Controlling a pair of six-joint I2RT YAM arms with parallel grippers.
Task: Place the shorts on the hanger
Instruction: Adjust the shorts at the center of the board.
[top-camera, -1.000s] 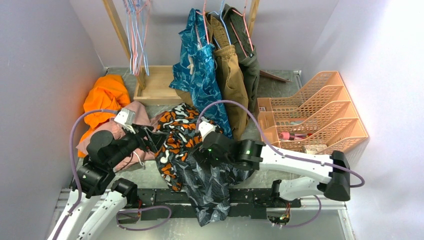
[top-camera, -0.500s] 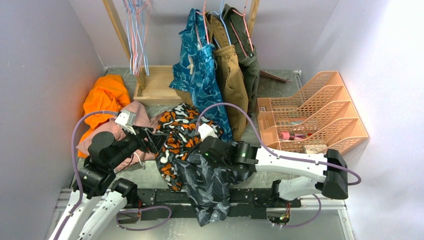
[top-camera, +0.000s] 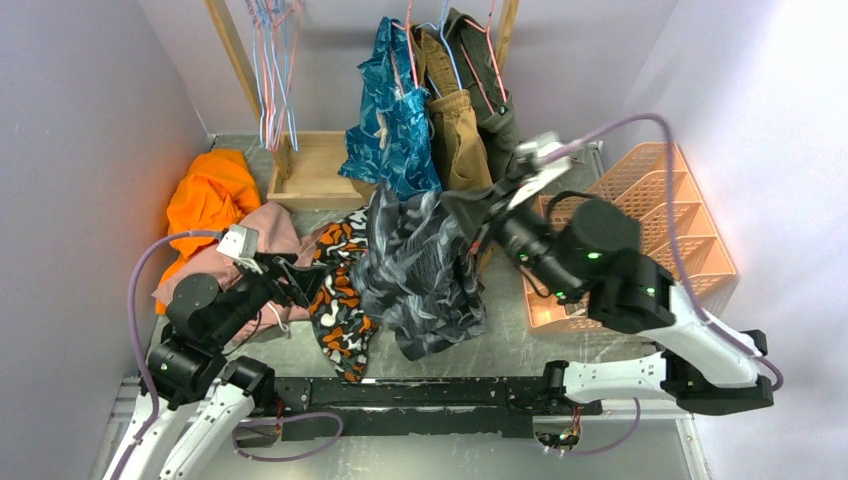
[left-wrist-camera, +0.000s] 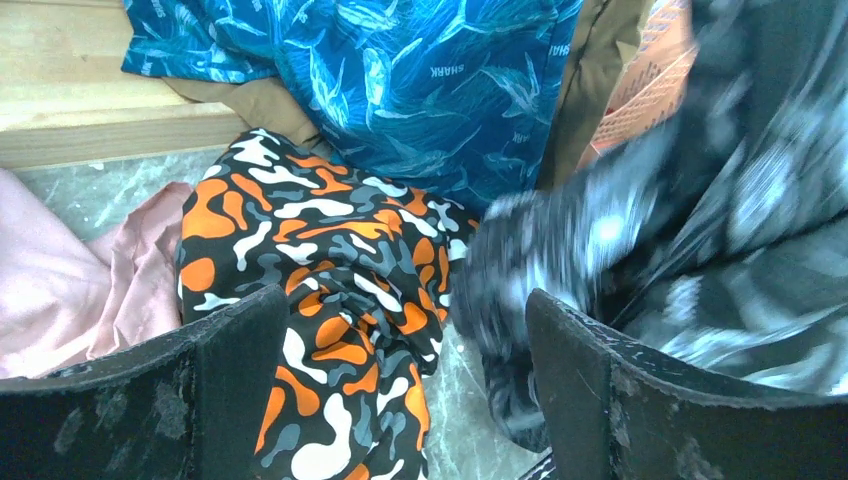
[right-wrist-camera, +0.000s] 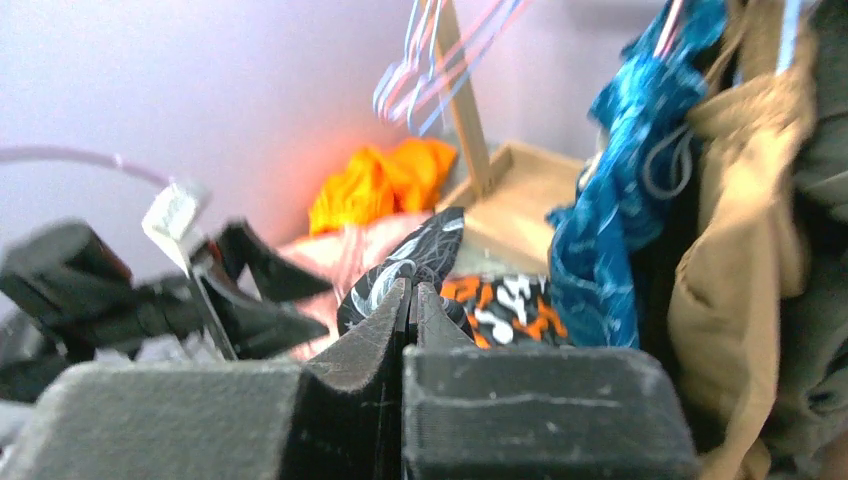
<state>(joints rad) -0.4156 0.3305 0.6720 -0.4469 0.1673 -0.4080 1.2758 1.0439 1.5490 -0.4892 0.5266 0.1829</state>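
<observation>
From above, the right claw (top-camera: 452, 203) is pinching shut on the upper edge of the shorts (top-camera: 420, 270) and holding them off the bench (top-camera: 520, 340). They are hanging as a bunched drape just in front of the teal shorts (top-camera: 395, 110) and the tan shorts (top-camera: 458, 140) on the rail. The left claw (top-camera: 300, 280) is standing wide and empty beside the black-orange shorts (top-camera: 335, 310). The hanger (top-camera: 266, 95) is hanging in the bunch of wire hangers at the far left, well apart from both claws, so nobody is yet holding it. In the left wrist view, the left claw (left-wrist-camera: 405, 310) is gaping over the black-orange shorts (left-wrist-camera: 320, 260), and the shorts (left-wrist-camera: 720, 220) are showing blurred at the right, seemingly swinging. In the right wrist view, the right claw (right-wrist-camera: 408, 300) is gripping only a thin fold of the shorts (right-wrist-camera: 412, 255), with the teal shorts (right-wrist-camera: 620, 200) just beside it. The slim pinch is probably the main risk: the weight of the swinging cloth could be pulling the fold out of the jaws. The drape could also be catching on the hung clothes close behind it. With the waistband bunched rather than spread, threading the hanger through may be failing unless the left claw is fetching it and the cloth is being opened first.
</observation>
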